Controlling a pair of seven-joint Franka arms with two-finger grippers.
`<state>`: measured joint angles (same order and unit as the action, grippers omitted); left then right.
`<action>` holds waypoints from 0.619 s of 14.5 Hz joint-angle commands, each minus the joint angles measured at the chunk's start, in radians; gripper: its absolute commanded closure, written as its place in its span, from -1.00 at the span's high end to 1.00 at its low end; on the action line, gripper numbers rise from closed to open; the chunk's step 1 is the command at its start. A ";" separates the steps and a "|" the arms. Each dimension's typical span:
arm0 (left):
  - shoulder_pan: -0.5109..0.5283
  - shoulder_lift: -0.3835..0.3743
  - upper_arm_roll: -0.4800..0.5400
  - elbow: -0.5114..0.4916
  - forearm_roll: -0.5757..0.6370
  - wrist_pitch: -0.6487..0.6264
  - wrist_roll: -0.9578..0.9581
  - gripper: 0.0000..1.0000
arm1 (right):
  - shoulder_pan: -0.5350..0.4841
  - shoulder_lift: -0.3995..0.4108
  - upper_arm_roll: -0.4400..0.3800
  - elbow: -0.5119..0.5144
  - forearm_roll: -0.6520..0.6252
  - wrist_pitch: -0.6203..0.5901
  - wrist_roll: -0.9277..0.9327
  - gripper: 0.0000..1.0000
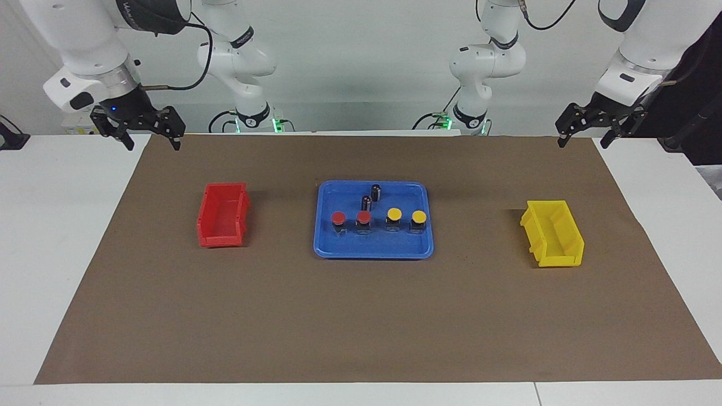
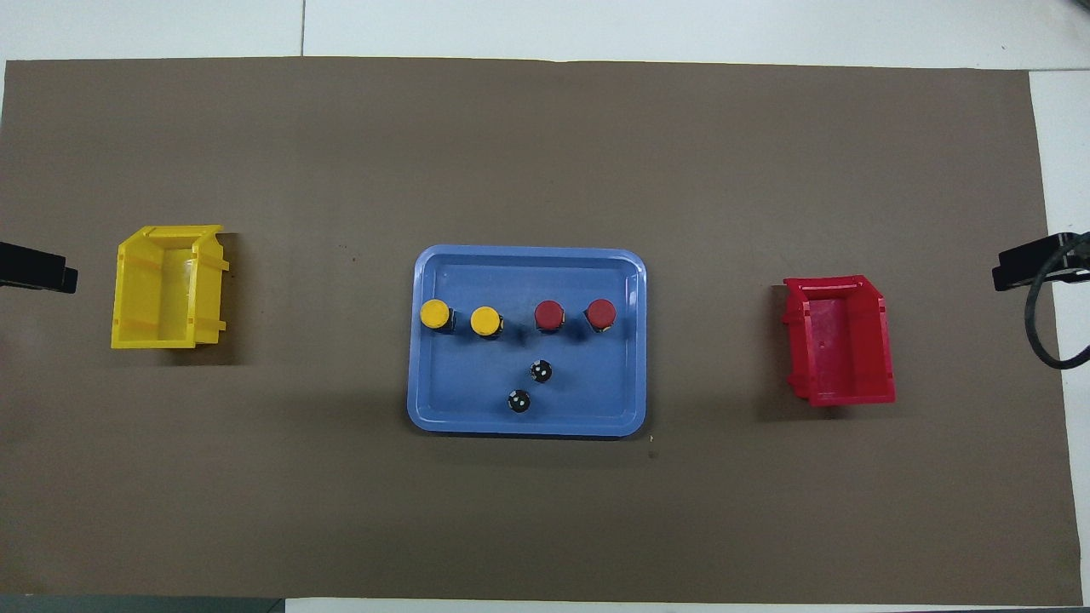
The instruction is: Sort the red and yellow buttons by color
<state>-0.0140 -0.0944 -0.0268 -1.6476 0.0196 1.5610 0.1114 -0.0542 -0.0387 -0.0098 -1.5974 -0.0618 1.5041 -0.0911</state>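
The right hand [image 1: 151, 135] hangs over the middle of the mat's side edge, jaws wide, holding nothing; the red bin [image 1: 223, 215] sits below it, twd the centre. Mid-mat, well apart from both hands, the blue tray [image 1: 373, 248] carries two red buttons [image 1: 351, 219], then two yellow buttons [image 1: 406, 216] (one row, w/ two black cylinders [image 1: 371, 197] nearer the robots). The yellow bin [image 1: 553, 232] lies below the left hand [image 1: 584, 135], also wide open and empty.

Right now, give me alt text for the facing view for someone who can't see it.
A blue tray at mid-table holds a row of two red buttons and two yellow buttons, plus two black cylinders nearer the robots. An empty red bin and yellow bin flank it; the right gripper and left gripper wait raised and open.
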 commanded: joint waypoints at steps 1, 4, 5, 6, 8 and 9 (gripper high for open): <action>-0.001 -0.021 0.004 -0.015 0.010 -0.012 0.011 1.00 | 0.000 -0.009 0.001 -0.007 -0.004 0.008 -0.010 1.00; -0.001 -0.021 0.004 -0.015 0.008 -0.012 0.011 1.00 | 0.002 -0.010 0.001 -0.006 -0.004 0.007 -0.010 1.00; -0.001 -0.021 0.004 -0.015 0.008 -0.012 0.011 1.00 | 0.002 -0.010 0.001 -0.006 -0.004 0.005 -0.010 1.00; -0.001 -0.022 0.004 -0.015 0.010 -0.012 0.011 1.00 | 0.004 -0.013 0.001 -0.007 -0.003 0.005 -0.010 1.00; -0.001 -0.022 0.004 -0.015 0.008 -0.012 0.011 1.00 | 0.002 -0.015 0.004 -0.012 0.005 0.007 -0.010 1.00; -0.001 -0.021 0.004 -0.015 0.008 -0.012 0.011 1.00 | 0.004 -0.013 0.010 -0.009 0.008 0.005 -0.009 1.00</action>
<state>-0.0140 -0.0944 -0.0268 -1.6476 0.0196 1.5605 0.1114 -0.0519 -0.0398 -0.0079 -1.5973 -0.0609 1.5041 -0.0911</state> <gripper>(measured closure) 0.000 0.000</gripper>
